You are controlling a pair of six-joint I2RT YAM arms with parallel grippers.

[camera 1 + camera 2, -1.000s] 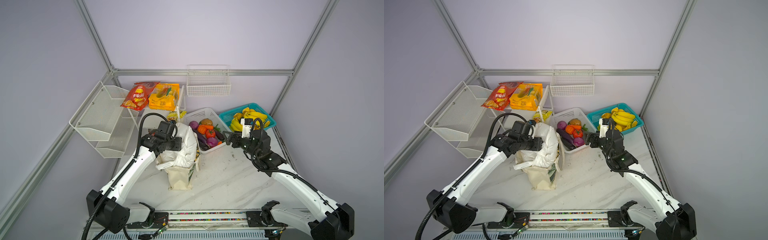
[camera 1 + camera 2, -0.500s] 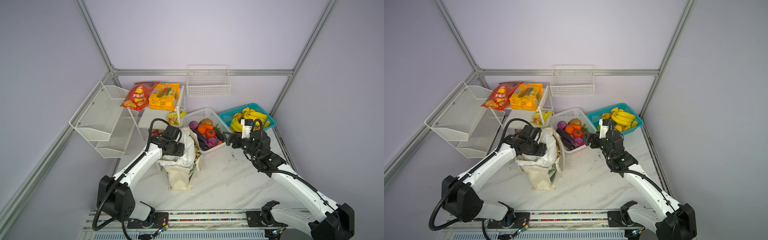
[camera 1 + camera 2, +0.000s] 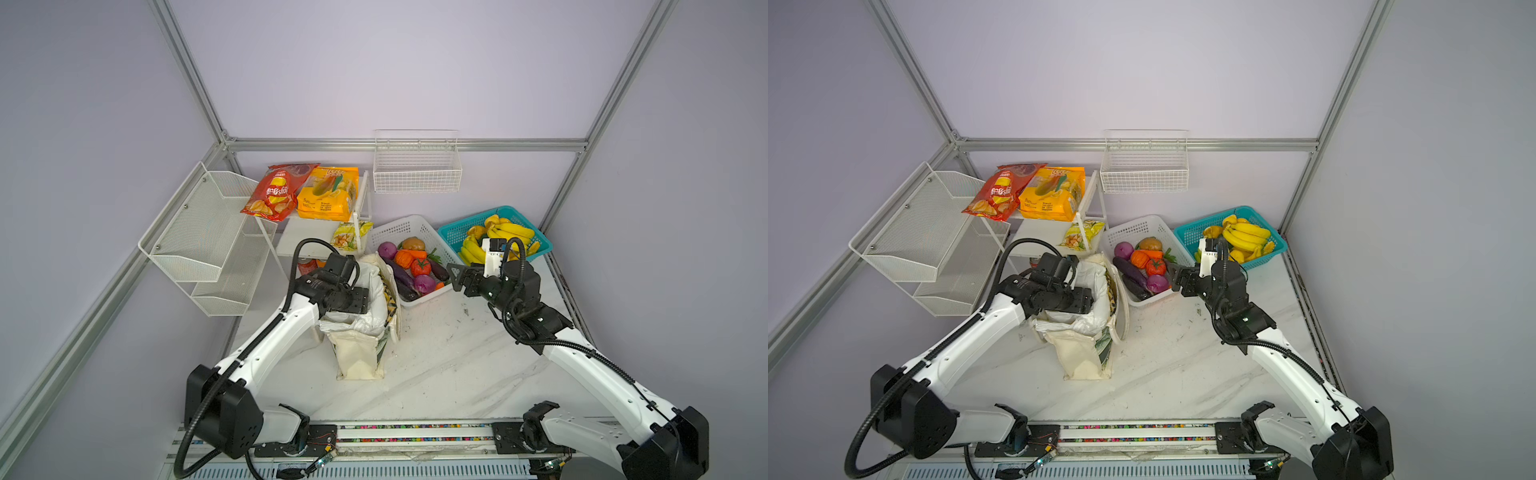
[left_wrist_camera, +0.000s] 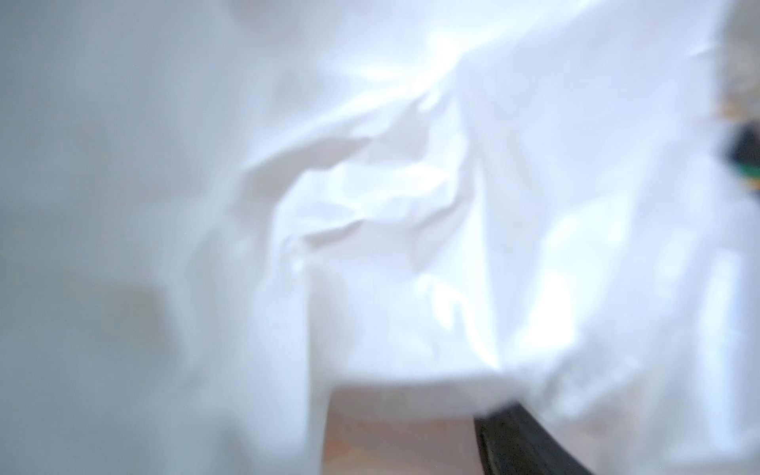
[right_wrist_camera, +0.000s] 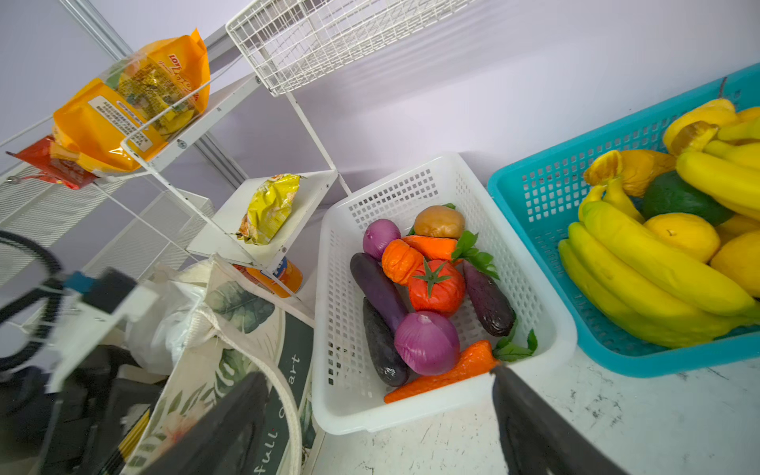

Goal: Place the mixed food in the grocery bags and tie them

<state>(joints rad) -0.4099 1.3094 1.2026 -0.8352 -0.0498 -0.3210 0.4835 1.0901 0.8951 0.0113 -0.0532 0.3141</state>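
Glossy crinkled plastic bag; matt canvas tote.

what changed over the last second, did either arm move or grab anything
The left claw moved down, staying over the mouth of the plastic bag. It is opening, not gripping the plastic. The right claw stayed open and empty beside the white basket. The tote and basket did not move.
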